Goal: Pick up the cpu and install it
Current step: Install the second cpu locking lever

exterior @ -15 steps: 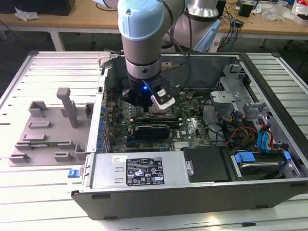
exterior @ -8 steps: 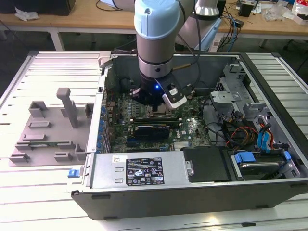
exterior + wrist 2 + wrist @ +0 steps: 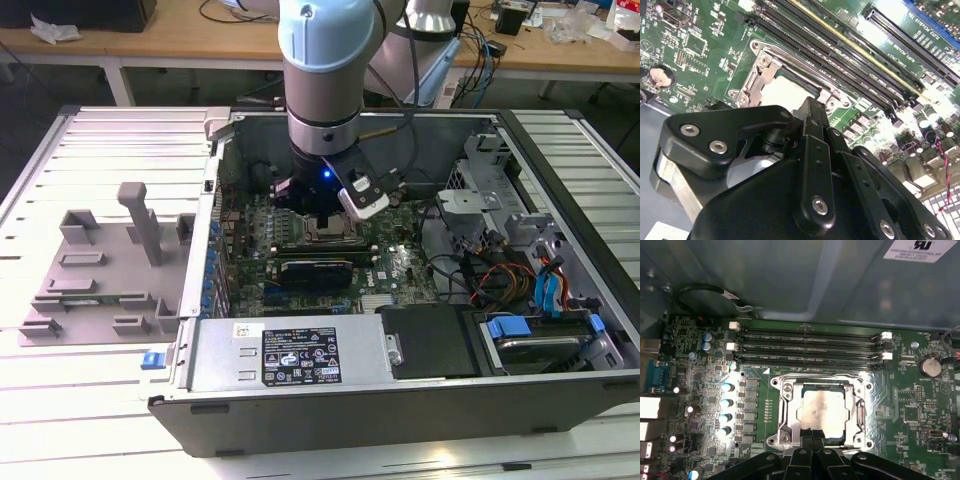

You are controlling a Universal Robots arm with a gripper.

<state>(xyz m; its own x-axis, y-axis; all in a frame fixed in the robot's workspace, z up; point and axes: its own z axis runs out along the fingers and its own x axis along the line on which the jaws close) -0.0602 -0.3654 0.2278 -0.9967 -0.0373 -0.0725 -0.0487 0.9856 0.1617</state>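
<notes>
One robot arm (image 3: pixel 325 70) reaches straight down into an open computer case (image 3: pixel 400 400) that lies on a ribbed pale surface (image 3: pixel 110 130); its claw (image 3: pixel 812 442) hangs just above the processor socket on the green board (image 3: pixel 910 415). In the first wrist view the cpu (image 3: pixel 822 410) — a small square chip with a pale silvery top — lies flat inside the metal socket frame (image 3: pixel 785 410), with the frame's bright bracket running all round it; the black fingertips (image 3: pixel 807 435) sit close together at the chip's near edge, though whether they touch it or are fully closed I cannot tell. In the second wrist view the dark claw body stands in front of the socket, and the chip's pale top (image 3: pixel 785 92) shows past it, the fingers pointing down at it. Four long black memory slots (image 3: pixel 810 347) run beside the socket, near but apart from it. In the exterior view a grey moulded tray (image 3: pixel 100 265) rests on the surface at the exterior view's left of the case, well apart from the claw; a long black card (image 3: pixel 315 270) stands in the board just beside the socket.
</notes>
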